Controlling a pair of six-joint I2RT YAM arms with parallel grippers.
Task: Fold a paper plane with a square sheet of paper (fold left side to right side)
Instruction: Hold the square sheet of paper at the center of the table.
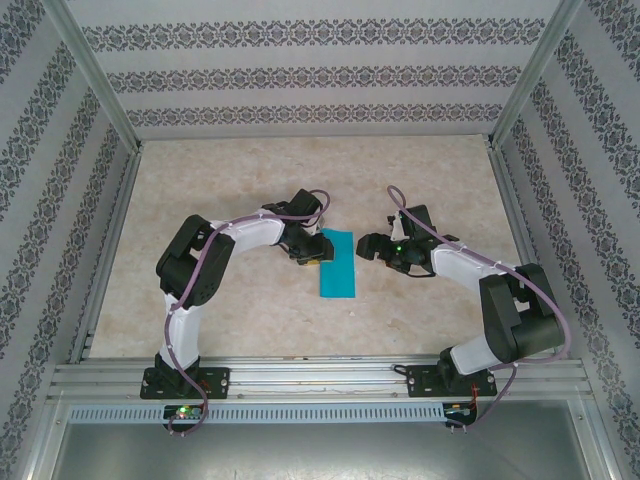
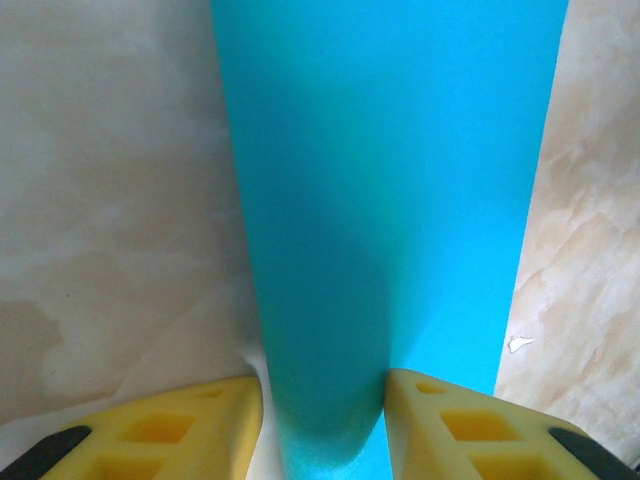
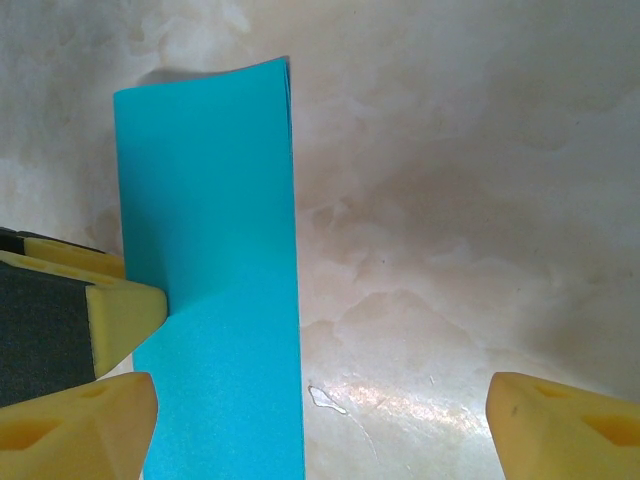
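One square sheet of paper lies near the middle of the bench, between the two tools. It is doubled over into a narrow upright strip, and two layers show at its far corner in the right wrist view. There is one sheet and two tools, one per arm.

The left tool sits at the strip's left long edge. Its yellow fingers stand partly closed with that edge running up between them, and the paper passes under the right-hand finger. I cannot tell whether they pinch the sheet or merely bracket it. The right tool is released, its jaws wide apart and nothing between them, just beside the strip's right edge.

The paper looks thin, very light and limp. It would likely skate across the smooth bench at a nudge, spring back where a fold is not pressed flat, and keep any stray crease for good. A sensible hold would be a light pinch on a free corner or open edge, with the other tool pinning the sheet flat.

A single small pale fleck lies on the bench beside the sheet.
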